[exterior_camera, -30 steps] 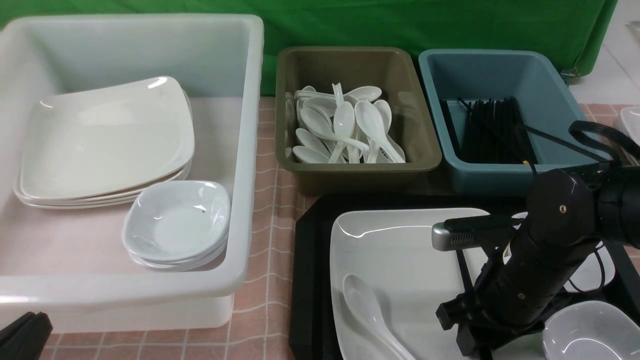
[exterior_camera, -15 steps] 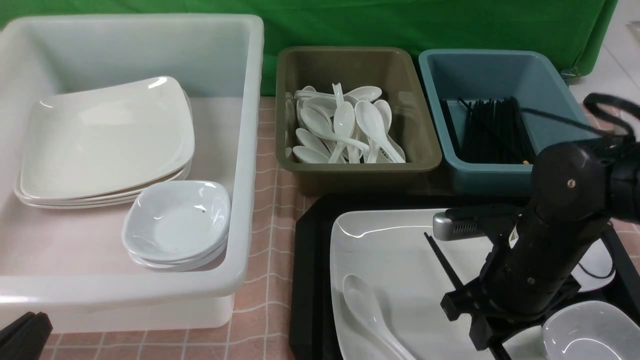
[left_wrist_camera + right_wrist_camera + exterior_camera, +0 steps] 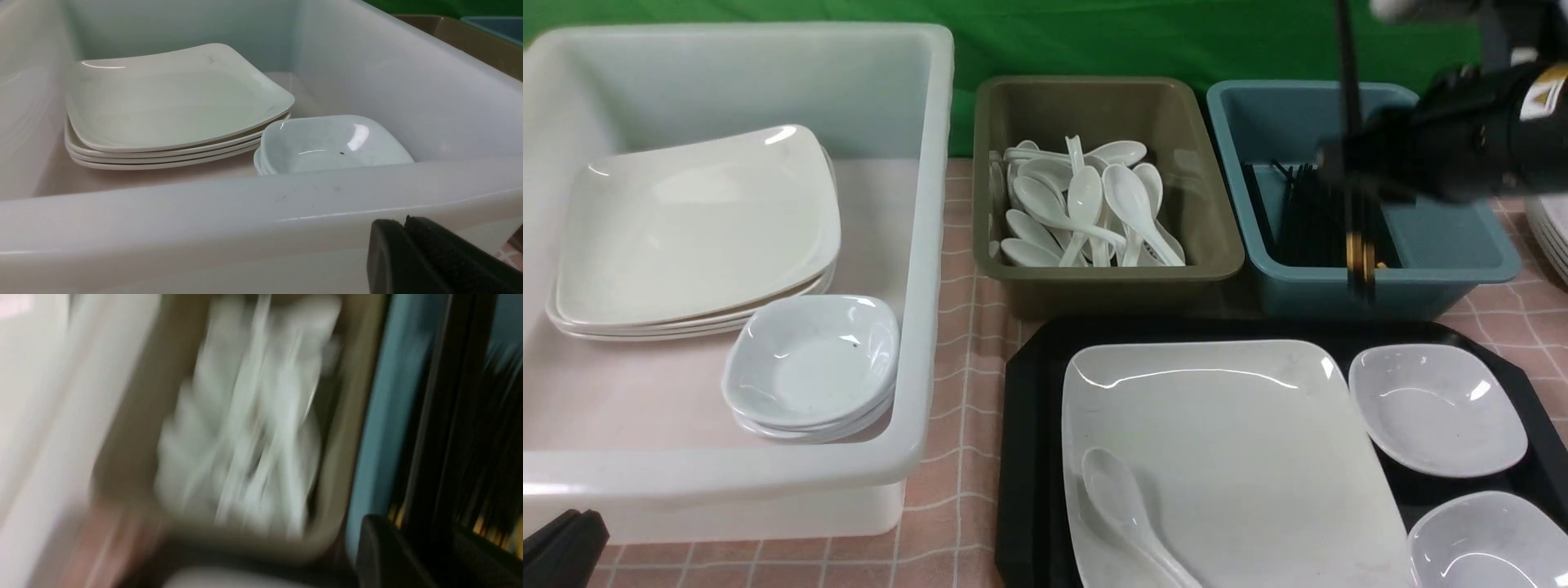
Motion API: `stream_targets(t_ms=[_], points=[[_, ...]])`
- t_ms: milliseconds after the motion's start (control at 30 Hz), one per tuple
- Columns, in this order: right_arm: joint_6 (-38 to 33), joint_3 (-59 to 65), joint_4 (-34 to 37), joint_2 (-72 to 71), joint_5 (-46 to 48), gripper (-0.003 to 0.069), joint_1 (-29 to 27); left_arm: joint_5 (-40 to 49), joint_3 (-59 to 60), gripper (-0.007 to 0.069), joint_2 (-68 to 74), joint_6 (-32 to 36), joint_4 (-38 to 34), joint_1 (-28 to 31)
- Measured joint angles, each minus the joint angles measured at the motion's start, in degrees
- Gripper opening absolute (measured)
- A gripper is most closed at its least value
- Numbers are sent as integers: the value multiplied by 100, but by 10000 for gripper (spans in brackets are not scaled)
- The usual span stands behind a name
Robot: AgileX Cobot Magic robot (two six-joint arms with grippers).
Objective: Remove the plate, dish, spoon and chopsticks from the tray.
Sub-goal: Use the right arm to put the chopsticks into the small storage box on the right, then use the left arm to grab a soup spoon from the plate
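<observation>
Clamping chopsticks (image 3: 1346, 65) upright in right gripper (image 3: 1349, 167), above blue tub (image 3: 1445, 253) of black sticks (image 3: 1307, 220), clear of tray (image 3: 1029, 425). Holding left gripper (image 3: 402, 228) closed and empty, low by white bin's (image 3: 204, 220) near wall. Seeing plate (image 3: 1241, 457) with spoon (image 3: 1123, 506) on it and two dishes (image 3: 1437, 408) on tray, in front of olive tub (image 3: 1094, 282).

Tabletop, covered by a pink checked cloth (image 3: 964, 343). Directly on it:
- large white tub (image 3: 923, 245), left side;
- olive tub (image 3: 1107, 278), far middle;
- blue tub (image 3: 1462, 273), just beside it, far right;
- black tray (image 3: 1029, 425), near right;
- stack of white plates (image 3: 1553, 233), right edge, mostly cut off.
</observation>
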Motion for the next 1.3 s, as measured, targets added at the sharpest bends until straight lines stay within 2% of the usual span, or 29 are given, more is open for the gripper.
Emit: stream_targets(t_ms=[200, 467, 633, 700, 833, 867, 933, 967, 1067, 1100, 1133, 1167, 1200, 1300], points=[[230, -110, 0, 1059, -2178, 164, -692, 0, 0, 21, 0, 0, 0, 0], [237, -759, 0, 2716, -2500, 185, -880, 0, 0, 21, 0, 0, 0, 0], [255, -901, 0, 3187, -2201, 334, -880, 0, 0, 21, 0, 0, 0, 0], [255, -928, 0, 3134, -1882, 398, -880, 0, 0, 21, 0, 0, 0, 0], [255, -928, 0, 2765, -874, 409, -880, 0, 0, 21, 0, 0, 0, 0], [255, -928, 0, 2400, -125, 368, -880, 0, 0, 21, 0, 0, 0, 0], [208, -929, 0, 1969, 723, 267, -880, 0, 0, 21, 0, 0, 0, 0], [181, -934, 0, 1865, 922, 256, -880, 0, 0, 21, 0, 0, 0, 0], [-11, -941, 0, 1103, 2455, 69, -880, 0, 0, 21, 0, 0, 0, 0], [-107, -941, 0, 768, 3115, 38, -880, 0, 0, 21, 0, 0, 0, 0], [-180, -925, 0, 539, 3549, 30, -880, 0, 0, 21, 0, 0, 0, 0], [-197, -925, 0, 493, 3548, 30, -880, 0, 0, 21, 0, 0, 0, 0], [-327, -810, 0, 89, 4253, 30, -866, 0, 0, 21, 0, 0, 0, 0], [-405, -427, 0, -538, 4811, 30, -773, 0, 0, 21, 0, 0, 0, 0]])
